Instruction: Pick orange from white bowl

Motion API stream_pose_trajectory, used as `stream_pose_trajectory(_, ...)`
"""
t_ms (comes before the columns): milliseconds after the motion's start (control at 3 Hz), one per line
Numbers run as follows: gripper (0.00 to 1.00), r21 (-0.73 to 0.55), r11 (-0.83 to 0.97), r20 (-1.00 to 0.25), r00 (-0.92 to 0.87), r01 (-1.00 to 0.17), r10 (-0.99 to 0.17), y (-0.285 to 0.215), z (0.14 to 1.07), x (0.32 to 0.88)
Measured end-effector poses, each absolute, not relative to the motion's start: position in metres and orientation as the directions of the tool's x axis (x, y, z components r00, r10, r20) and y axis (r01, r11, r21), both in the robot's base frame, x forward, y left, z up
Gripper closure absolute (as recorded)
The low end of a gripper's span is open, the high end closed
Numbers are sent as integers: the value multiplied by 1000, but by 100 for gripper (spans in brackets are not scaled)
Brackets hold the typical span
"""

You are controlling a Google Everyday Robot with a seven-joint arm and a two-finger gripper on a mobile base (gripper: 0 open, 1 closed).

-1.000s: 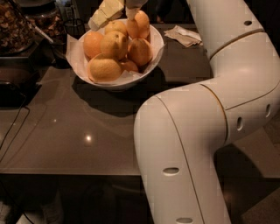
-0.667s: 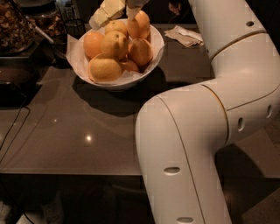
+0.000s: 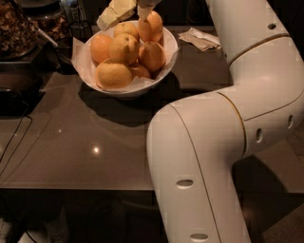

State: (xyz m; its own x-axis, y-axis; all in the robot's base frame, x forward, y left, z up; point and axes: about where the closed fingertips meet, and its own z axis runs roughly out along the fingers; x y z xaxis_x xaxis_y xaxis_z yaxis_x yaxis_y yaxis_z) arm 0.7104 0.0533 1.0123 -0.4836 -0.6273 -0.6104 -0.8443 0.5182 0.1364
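Gripper (image 3: 144,8) noted at frame 12 o'clock, directly over topmost orange (image 3: 152,26), heaped at 1 o'clock in white bowl (image 3: 156,78). Claw is open. Straight vertical lift advised; neighbouring fruit (image 3: 124,47) easily dislodged.

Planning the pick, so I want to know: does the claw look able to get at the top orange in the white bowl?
Likely yes. The claw is at the view's top edge, right over the orange, which sits highest at the back of the white bowl, nothing covering it.
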Motion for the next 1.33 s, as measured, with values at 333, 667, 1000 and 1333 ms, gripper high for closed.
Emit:
stream_pose_trajectory(333,0,140,526,-623,-488,-839,-612,51,1016,709)
stream_pose_trajectory(667,0,146,527,-619,-493,-837,-612,52,1016,710)
stream_pose_trajectory(1000,0,216,510,-619,-521,-833,-588,61,1020,697)
stream_pose_trajectory(1333,0,271,517,-598,-562,-812,-572,63,1022,685)
